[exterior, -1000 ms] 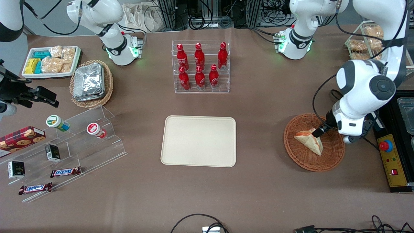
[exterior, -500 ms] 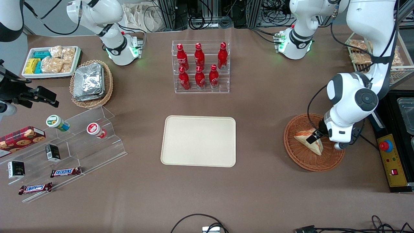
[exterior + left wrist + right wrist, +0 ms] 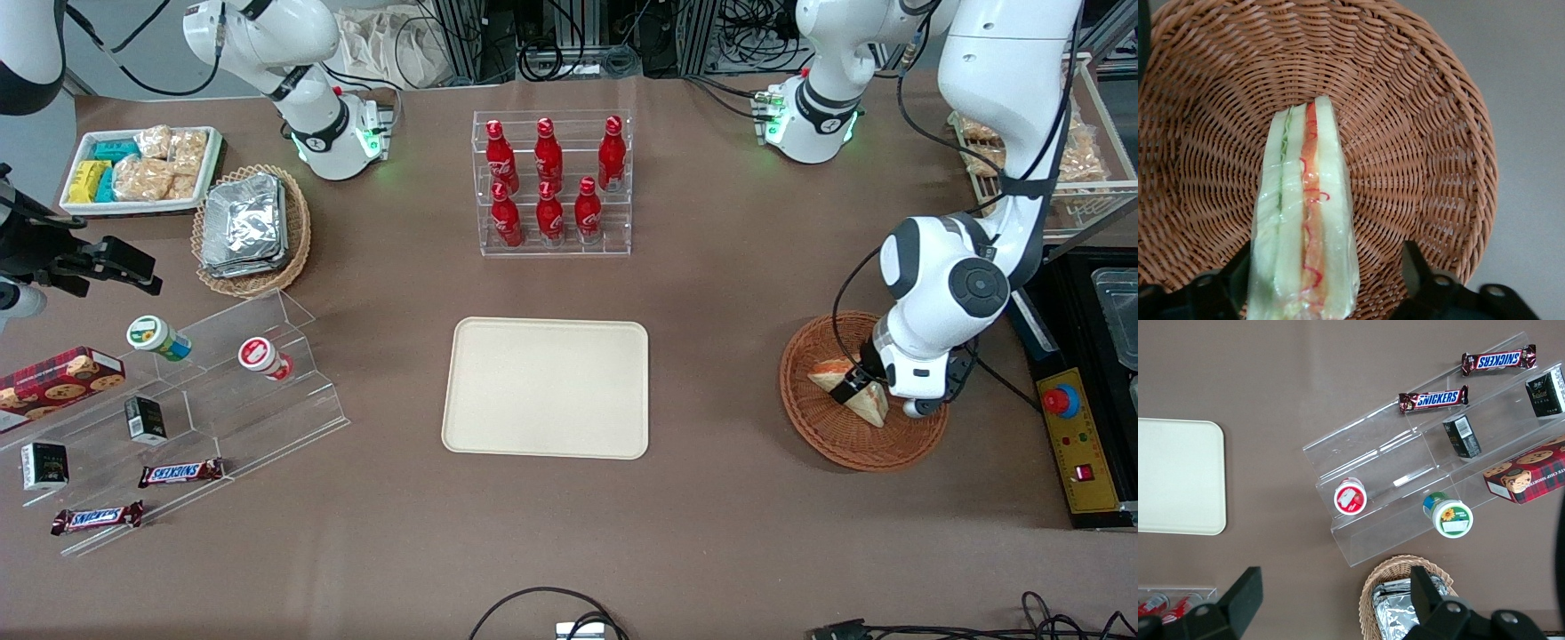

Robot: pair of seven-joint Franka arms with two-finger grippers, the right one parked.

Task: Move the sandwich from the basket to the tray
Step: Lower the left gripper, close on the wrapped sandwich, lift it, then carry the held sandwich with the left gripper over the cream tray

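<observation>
The sandwich (image 3: pixel 852 388) is a small triangular wedge of white bread in clear wrap, lying inside the basket (image 3: pixel 822 432). Seen from my wrist, the sandwich (image 3: pixel 1305 220) stands on edge, with a red-orange layer and a thin green one running along its length. My gripper (image 3: pixel 855 384) is down in the basket, spread wide, with one finger (image 3: pixel 1239 272) against the sandwich and the other apart from it. The basket (image 3: pixel 1438 133) is round, shallow, reddish-brown wicker, on my left side of the table. The tray (image 3: pixel 547 388) is flat, cream-beige, with rounded corners, well apart from the basket.
</observation>
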